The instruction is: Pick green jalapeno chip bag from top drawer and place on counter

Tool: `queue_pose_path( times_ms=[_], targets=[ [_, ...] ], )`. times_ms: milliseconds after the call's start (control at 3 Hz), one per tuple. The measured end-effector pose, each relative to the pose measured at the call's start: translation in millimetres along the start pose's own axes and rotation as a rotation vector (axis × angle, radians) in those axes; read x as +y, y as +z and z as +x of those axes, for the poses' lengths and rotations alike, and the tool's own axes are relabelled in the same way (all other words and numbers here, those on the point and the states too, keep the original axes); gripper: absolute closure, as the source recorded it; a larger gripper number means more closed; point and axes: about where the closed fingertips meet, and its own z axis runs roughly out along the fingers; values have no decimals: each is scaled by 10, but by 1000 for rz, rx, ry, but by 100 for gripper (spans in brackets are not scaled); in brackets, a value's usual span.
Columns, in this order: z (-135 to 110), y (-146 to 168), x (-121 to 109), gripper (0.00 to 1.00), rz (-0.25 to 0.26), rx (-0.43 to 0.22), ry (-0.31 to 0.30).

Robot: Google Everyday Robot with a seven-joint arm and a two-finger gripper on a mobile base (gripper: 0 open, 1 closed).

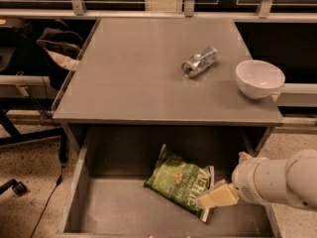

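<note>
The green jalapeno chip bag [177, 181] lies flat on the floor of the open top drawer [77, 182], right of its middle. My gripper [210, 200] comes in from the right on a white arm. Its cream fingers [220, 196] are at the bag's lower right corner, over its white sealed edge. The counter [133, 78] is the grey tabletop above the drawer.
A crushed silver can [199, 62] lies on the counter right of centre. A white bowl [259, 78] stands near the counter's right front corner. A dark chair with a bag [52, 51] is left of the table.
</note>
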Motion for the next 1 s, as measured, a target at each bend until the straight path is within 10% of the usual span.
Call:
queue_pose_path(
  times_ms=[1000],
  targets=[
    [-114,379,448,0,-112,66,-93]
  ],
)
